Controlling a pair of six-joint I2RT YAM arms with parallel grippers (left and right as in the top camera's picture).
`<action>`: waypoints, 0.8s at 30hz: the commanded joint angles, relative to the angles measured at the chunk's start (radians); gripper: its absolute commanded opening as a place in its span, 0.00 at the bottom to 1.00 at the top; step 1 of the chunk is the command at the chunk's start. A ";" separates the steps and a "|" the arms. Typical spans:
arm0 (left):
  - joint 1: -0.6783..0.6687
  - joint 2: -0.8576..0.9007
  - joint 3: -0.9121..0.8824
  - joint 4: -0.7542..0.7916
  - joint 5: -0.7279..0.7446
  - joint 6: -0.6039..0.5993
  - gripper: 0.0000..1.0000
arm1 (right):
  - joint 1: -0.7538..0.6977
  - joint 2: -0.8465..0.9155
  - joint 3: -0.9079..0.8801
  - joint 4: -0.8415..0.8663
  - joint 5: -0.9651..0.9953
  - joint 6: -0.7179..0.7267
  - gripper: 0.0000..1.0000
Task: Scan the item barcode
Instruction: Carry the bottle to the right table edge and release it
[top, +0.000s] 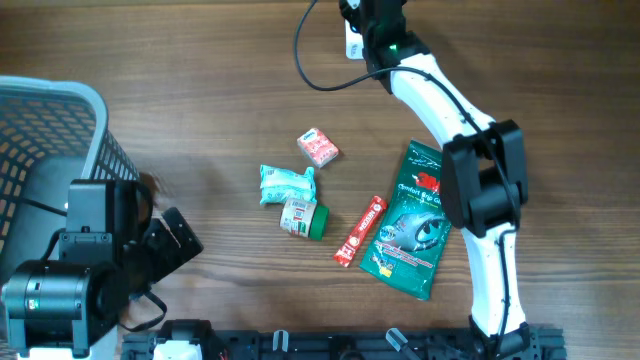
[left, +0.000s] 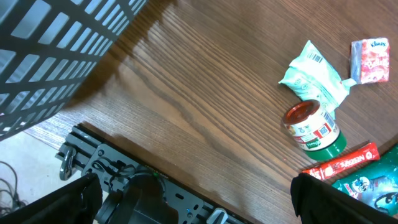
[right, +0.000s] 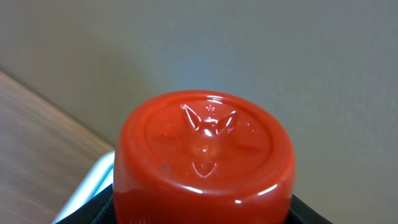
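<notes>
Right gripper (top: 375, 25) sits at the far edge of the tabletop (top: 220, 90), its arm stretched out long from the near edge, elbow bent over the green pouch (top: 412, 220). It is clasped on the red item (right: 202, 155), whose round glossy end fills the right wrist view and faces a plain wall. No barcode shows on that end. A white piece (right: 93, 180) shows just beside it at lower left; I cannot tell what it is.

Left gripper (left: 193, 186) hangs spread wide with nothing between its fingers, high at the near left, beside the basket (top: 60, 110) and angled toward the middle of the tabletop. There lie a tissue pack (top: 318, 147), a teal packet (top: 287, 184), a green-lidded can (top: 303, 217) on its side touching the packet, and a red stick (top: 360, 231) just beside the pouch.
</notes>
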 joint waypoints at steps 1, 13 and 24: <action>-0.004 -0.001 -0.001 0.000 0.005 -0.010 1.00 | 0.004 0.039 0.031 0.065 0.057 -0.081 0.39; -0.004 -0.001 -0.001 0.000 0.005 -0.010 1.00 | -0.331 -0.111 0.027 -0.418 0.309 0.029 0.37; -0.004 -0.001 -0.001 0.000 0.005 -0.010 1.00 | -1.015 -0.087 -0.235 -0.583 0.225 0.413 0.38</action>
